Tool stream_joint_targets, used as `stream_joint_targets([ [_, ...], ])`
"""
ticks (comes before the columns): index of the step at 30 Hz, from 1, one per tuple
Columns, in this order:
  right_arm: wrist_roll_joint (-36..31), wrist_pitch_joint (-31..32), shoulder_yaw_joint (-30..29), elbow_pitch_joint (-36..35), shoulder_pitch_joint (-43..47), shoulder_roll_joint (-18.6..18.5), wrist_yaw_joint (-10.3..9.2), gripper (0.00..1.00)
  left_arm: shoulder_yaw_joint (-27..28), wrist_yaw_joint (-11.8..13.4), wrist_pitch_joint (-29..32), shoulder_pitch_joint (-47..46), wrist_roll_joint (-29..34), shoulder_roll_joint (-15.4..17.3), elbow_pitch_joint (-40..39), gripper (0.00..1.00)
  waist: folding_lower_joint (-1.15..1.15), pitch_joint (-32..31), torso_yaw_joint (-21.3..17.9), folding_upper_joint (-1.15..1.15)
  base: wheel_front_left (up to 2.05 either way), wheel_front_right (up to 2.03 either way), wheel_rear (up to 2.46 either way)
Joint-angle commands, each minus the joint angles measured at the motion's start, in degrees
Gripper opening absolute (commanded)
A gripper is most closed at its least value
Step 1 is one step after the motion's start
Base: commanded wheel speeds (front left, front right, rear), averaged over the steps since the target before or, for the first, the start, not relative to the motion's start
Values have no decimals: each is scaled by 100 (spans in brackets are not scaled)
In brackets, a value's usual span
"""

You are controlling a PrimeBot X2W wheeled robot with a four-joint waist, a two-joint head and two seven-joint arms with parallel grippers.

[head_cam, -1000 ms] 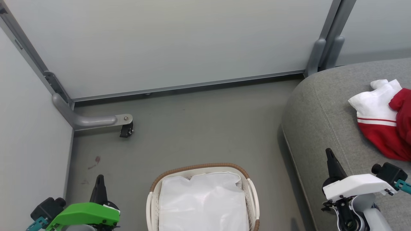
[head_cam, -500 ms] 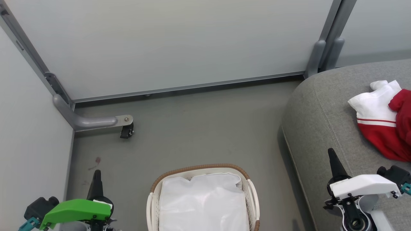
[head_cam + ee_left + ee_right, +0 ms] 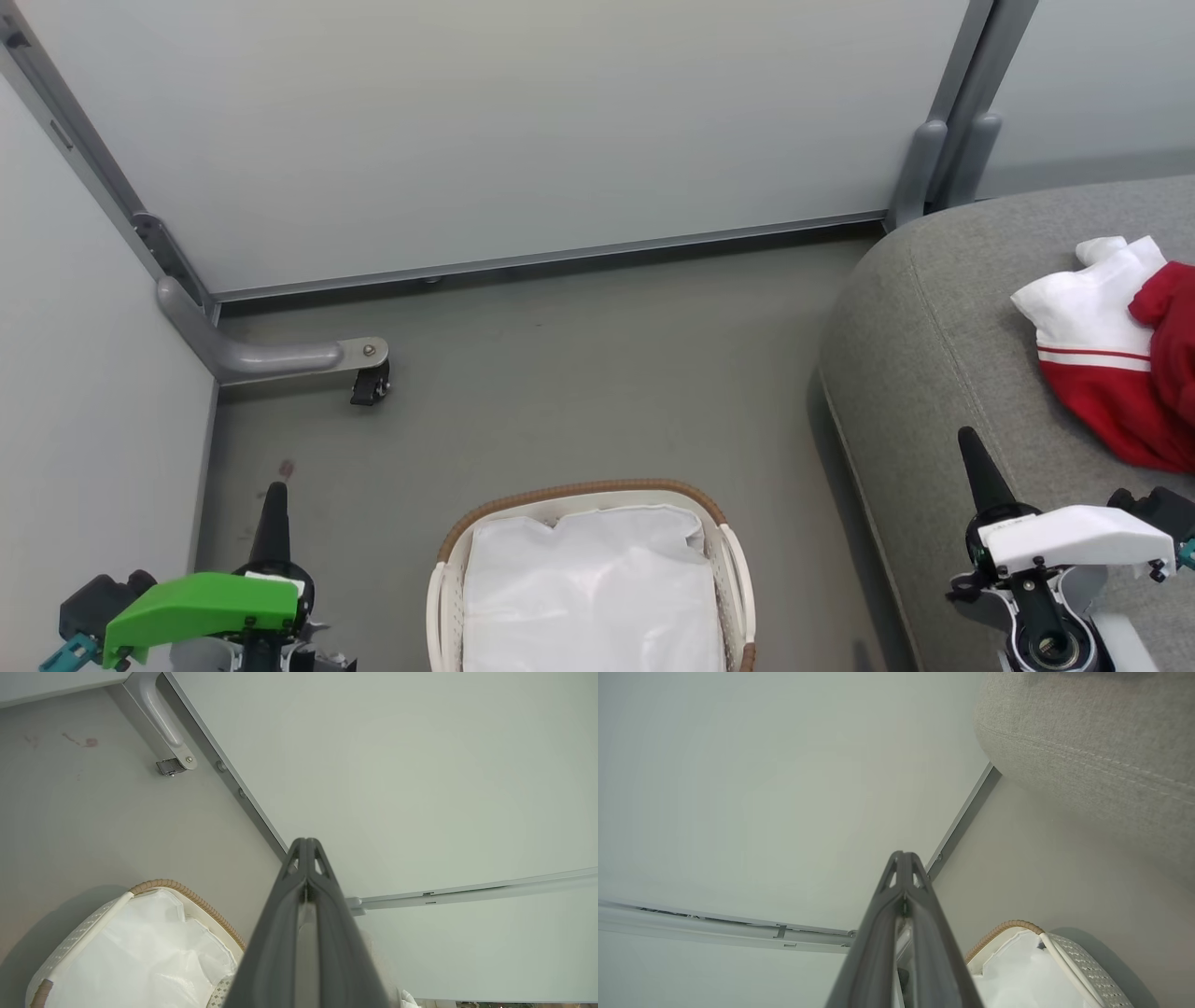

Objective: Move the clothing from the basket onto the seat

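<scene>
The red and white clothing (image 3: 1111, 359) lies bunched on the grey seat (image 3: 943, 317) at the right edge of the head view. On the floor at bottom centre stands the white basket (image 3: 439, 597) with a brown woven rim; inside it I see just the white liner (image 3: 588, 597). My left gripper (image 3: 275, 490) is shut and empty at the lower left, left of the basket. Over the seat's front part, my right gripper (image 3: 966, 437) is shut and empty, apart from the clothing. The wrist views show the left gripper (image 3: 306, 842) and right gripper (image 3: 903, 855) with fingers pressed together.
Pale partition panels (image 3: 485, 131) close off the back and left. A grey metal foot with a black caster (image 3: 369, 383) juts onto the floor at the left. Bare grey floor (image 3: 597, 373) lies between the basket, the panels and the seat.
Both grippers have stayed near their places in the head view, the left one drifting left and the right one slightly right. The camera tilted slightly. Clothing and basket lie as before.
</scene>
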Motion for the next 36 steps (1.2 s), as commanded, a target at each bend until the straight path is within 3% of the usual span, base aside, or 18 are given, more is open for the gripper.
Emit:
stream_joint_targets([
  [1,156,49,-28,-84,19,-37,-3,0,36,-40,40,-150,-152,26,-81,0,0,-3,1,0,0,0,0],
  [36,1763,492,-180,-348,133,-50,-4,0,288,-161,479,-216,-1667,35,-327,0,0,-79,15,0,0,0,0],
])
